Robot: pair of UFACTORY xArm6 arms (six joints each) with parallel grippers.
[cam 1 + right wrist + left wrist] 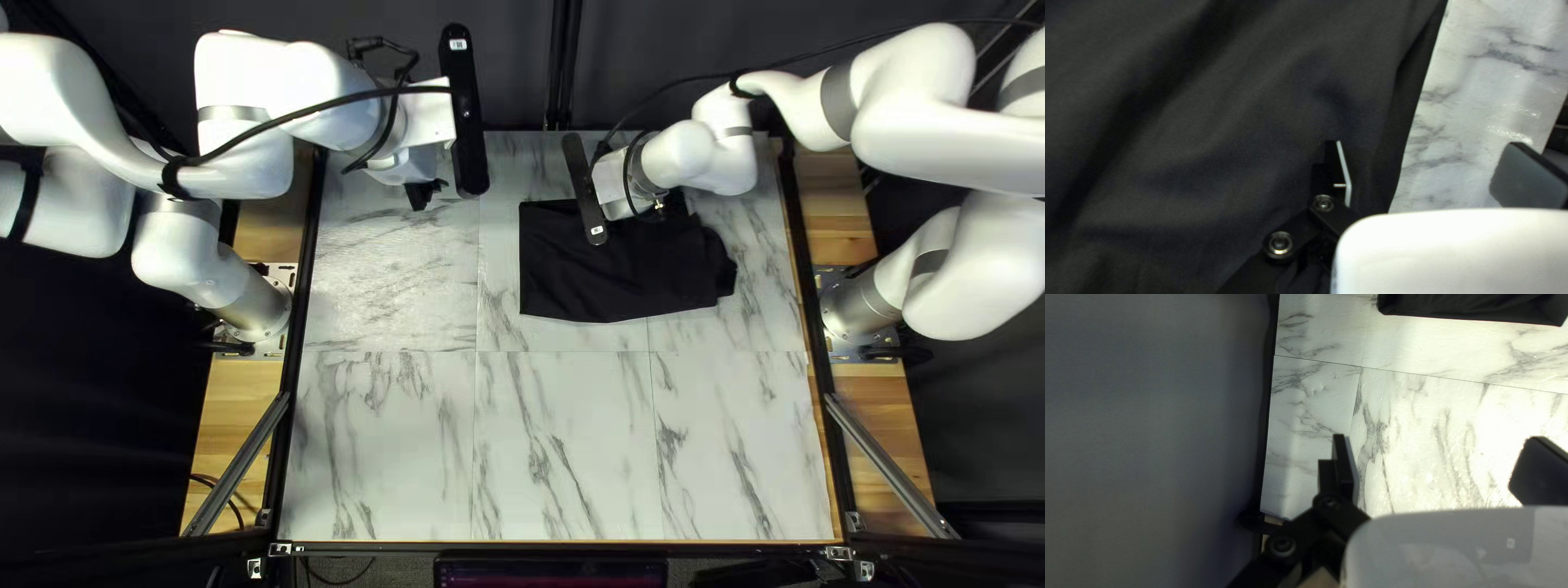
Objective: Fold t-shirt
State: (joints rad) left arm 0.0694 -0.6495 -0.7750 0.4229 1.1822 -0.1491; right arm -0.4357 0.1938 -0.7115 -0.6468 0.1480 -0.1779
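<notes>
The black t-shirt (610, 272) lies as a folded, roughly rectangular bundle at the right of centre in the top left view, its side toward my right arm bunched. My left gripper (425, 194) hangs over bare marble left of the shirt; in the left wrist view my left gripper (1434, 468) has its fingers wide apart, and the shirt (1475, 306) lies well ahead. Over the shirt's far edge is my right gripper (653, 209). In the right wrist view my right gripper (1426, 171) is spread, one finger over the shirt (1225, 120), the other beyond its edge over marble.
The marble tabletop (555, 446) extends toward the near edge. A dark frame rail (296, 294) borders its left side, and a dark curtain (305, 16) hangs behind the far edge. Cables loop along both arms.
</notes>
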